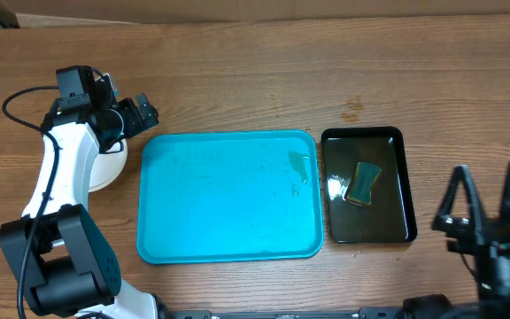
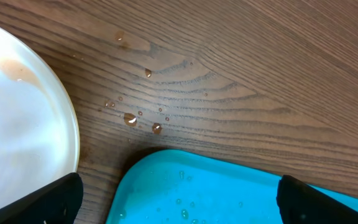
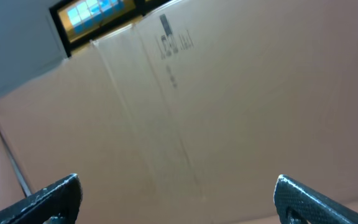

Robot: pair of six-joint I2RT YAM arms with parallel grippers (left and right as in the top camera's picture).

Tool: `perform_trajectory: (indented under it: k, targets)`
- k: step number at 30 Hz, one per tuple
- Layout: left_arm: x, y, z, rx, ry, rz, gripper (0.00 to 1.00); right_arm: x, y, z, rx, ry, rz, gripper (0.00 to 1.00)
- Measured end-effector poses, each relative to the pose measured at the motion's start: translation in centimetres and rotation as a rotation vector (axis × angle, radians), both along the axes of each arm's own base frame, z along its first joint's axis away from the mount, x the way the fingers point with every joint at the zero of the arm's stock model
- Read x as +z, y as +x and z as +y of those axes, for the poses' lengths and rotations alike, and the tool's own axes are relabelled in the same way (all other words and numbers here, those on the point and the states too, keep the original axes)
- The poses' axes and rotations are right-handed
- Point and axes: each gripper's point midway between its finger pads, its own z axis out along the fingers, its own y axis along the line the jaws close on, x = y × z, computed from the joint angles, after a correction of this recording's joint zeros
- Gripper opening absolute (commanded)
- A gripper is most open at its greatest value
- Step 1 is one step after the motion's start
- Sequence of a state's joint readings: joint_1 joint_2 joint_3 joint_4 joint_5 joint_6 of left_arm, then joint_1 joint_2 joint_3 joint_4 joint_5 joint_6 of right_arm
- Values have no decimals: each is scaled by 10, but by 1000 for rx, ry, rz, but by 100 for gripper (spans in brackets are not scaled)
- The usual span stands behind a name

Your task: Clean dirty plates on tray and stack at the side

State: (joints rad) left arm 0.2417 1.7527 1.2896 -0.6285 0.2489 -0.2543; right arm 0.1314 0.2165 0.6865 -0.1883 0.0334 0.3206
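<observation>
The turquoise tray (image 1: 228,197) lies in the middle of the table with no plates on it, only water drops. It also shows in the left wrist view (image 2: 197,186). A white plate (image 1: 111,165) sits on the wood left of the tray, partly hidden under my left arm. In the left wrist view the plate (image 2: 17,124) has a faint brownish smear near its rim. I cannot tell whether other plates lie under it. My left gripper (image 1: 142,112) (image 2: 179,202) is open and empty above the tray's far-left corner. My right gripper (image 1: 488,190) (image 3: 179,193) is open and empty at the front right.
A glossy black tray (image 1: 367,184) holding a green-yellow sponge (image 1: 363,182) stands right of the turquoise tray. Water drops (image 2: 131,118) lie on the wood near the tray corner. A cardboard box (image 3: 185,106) fills the right wrist view.
</observation>
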Motion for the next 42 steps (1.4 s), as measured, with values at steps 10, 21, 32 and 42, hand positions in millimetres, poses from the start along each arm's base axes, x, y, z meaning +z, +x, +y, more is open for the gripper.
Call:
perform_trajectory:
  k: [10,21,32,42]
  targets:
    - [0,0,0,0,0,-1,100,-92,29,11,46,-37,-57,100]
    - [0,0,0,0,0,0,100,-169,50,14,55,-46,62,100]
    - [0,0,0,0,0,0,100,-243,59,16,50,-186,333,100]
    - [0,0,0,0,0,0,100,-243,59,17,17,-421,292,100]
